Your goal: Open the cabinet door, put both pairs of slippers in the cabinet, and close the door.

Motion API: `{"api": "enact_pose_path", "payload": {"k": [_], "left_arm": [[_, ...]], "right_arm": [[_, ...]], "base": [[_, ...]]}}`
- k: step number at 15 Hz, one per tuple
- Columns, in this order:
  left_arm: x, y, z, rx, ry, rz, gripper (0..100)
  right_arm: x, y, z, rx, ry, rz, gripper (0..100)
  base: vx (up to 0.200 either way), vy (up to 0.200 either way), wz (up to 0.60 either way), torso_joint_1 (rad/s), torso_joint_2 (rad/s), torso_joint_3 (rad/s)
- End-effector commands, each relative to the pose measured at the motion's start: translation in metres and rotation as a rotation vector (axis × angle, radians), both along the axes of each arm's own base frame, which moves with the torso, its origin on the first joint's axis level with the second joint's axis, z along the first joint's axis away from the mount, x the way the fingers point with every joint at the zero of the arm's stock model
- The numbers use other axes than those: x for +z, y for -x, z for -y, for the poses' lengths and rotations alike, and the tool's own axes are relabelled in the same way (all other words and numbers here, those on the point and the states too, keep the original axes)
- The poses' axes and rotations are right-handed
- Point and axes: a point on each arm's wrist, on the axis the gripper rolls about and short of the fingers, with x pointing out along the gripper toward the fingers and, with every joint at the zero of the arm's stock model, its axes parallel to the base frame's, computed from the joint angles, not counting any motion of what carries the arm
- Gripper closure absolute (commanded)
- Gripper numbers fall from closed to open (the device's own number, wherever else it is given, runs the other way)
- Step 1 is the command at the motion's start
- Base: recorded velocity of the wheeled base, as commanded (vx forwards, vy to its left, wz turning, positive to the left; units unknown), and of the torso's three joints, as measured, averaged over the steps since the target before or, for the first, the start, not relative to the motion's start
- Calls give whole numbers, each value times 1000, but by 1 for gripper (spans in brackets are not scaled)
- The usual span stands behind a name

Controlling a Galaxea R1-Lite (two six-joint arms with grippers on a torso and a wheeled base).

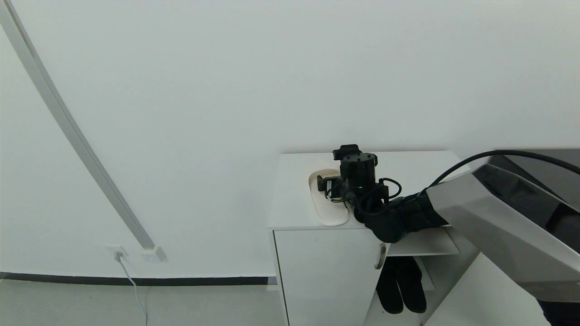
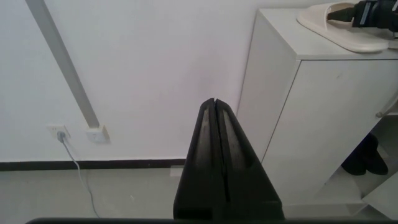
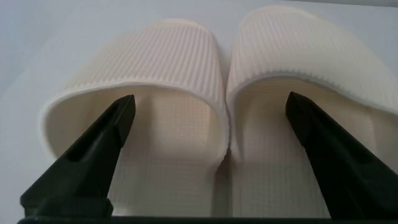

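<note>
Right gripper (image 3: 210, 99) spread wide over the cream slippers (image 3: 180, 68) on the cabinet top (image 1: 408, 167), one finger apparently in each opening. Black slippers (image 1: 401, 285) lie inside the cabinet. Left gripper (image 2: 214, 104) closed, empty.

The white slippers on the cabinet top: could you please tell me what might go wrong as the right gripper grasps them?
1. The open right gripper has one finger in each of the white slippers, so closing would pinch only their inner walls; one slipper might slip free when lifted.
2. The pair lies close to the front edge of the cabinet top, so a nudge could push it off.
</note>
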Motion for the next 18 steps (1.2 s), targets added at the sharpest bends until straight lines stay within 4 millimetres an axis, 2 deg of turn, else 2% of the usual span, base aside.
{"api": "enact_pose_path", "payload": {"k": [1, 6, 11, 14, 18], "left_arm": [[0, 0, 0, 1, 0, -2, 100], [0, 0, 0, 1, 2, -2, 100], [0, 0, 0, 1, 2, -2, 100], [0, 0, 0, 0, 2, -2, 100], [0, 0, 0, 0, 3, -2, 100]], "right_arm": [[-5, -5, -3, -2, 3, -3, 100], [-6, -8, -6, 0, -4, 4, 100], [16, 8, 1, 6, -13, 16, 100], [33, 32, 12, 21, -9, 5, 100], [51, 73, 27, 90, -11, -11, 100]], "base": [[0, 0, 0, 0, 0, 0], [0, 0, 0, 0, 0, 0], [0, 0, 0, 0, 0, 0], [0, 0, 0, 0, 0, 0], [0, 0, 0, 0, 0, 0]]}}
